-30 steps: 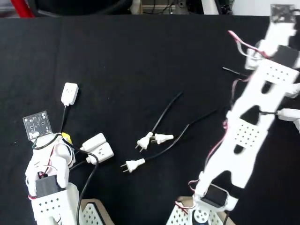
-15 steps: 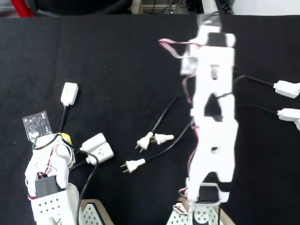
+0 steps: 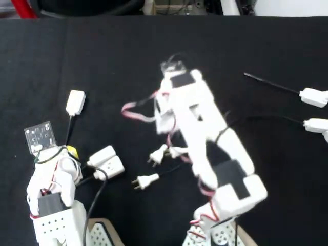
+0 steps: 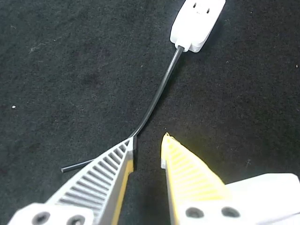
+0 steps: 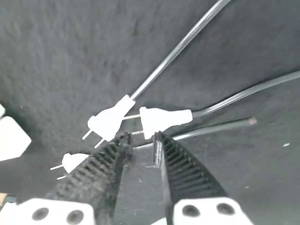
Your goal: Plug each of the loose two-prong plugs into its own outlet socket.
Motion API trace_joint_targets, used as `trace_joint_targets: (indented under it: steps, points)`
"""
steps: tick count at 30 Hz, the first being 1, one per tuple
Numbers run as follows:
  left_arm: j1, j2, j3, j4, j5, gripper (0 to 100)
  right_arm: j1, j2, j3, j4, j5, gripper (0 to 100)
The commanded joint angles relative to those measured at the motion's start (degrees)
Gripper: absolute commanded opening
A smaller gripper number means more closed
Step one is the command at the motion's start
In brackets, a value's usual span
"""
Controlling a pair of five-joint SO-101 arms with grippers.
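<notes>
"Black cloth (image 3: 128,51) covers the whole table. What is the right gripper (image 5: 140,140) up to?"

"Its jaws stand apart and empty, just above the nearest plug (image 5: 164,119), whose prongs lie against a second plug (image 5: 110,121). I'd say it is lined up to take the body and leave the prongs free."

"And the left gripper (image 4: 147,140)?"

"Parted too, holding nothing, over the cord (image 4: 159,89) of an outlet socket (image 4: 197,21). It's placed, I think, to steady it."
</notes>
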Motion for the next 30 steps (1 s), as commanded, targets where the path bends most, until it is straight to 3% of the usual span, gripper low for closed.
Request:
trace_joint_targets:
  steps: [1, 7, 11, 18, 26, 30]
  points:
    - [0.3, -0.2, 1.1, 0.3, 0.3, 11, -3.2, -5.5, 8.2, -4.2, -2.6, 8.3]
    - [0.2, -0.2, 1.1, 0.3, 0.3, 11, 0.7, -6.3, 13.1, -2.2, -3.1, 8.5]
    - [0.2, -0.2, 1.1, 0.3, 0.3, 11, 5.2, -6.3, 15.4, -4.0, 3.4, 10.7]
    - [0.2, -0.2, 1.1, 0.3, 0.3, 11, 5.2, -5.9, 18.5, -4.3, 9.1, 11.3]
    - [0.2, -0.2, 1.1, 0.2, 0.3, 11, 9.2, -5.8, 21.7, -25.2, 13.5, 11.3]
    - [0.2, -0.2, 1.1, 0.2, 0.3, 11, 11.9, -5.8, 20.5, -29.0, 13.7, 11.3]
